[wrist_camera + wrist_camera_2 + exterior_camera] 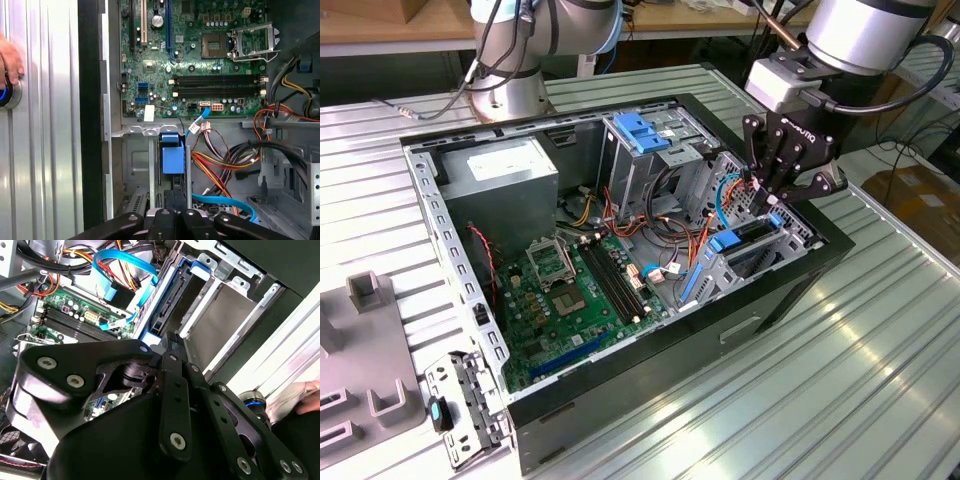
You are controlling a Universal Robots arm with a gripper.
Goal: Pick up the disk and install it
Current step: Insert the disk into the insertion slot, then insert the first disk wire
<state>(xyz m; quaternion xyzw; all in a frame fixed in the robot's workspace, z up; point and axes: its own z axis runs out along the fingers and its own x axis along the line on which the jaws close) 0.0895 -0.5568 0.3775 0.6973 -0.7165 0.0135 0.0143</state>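
1. Tool (769,203) looks fully closed above the disk (748,238), which stands on edge in the front bay (802,236).
2. Reckon it's stiff, fairly heavy, hates knocks; grip the bare edges.

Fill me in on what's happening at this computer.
The arm's hand hangs over the drive bay at the exterior view's right end of the open computer case. The disk, edge-on with blue rails, appears to sit in that bay just beneath the hand. Whether it is fully seated isn't clear.
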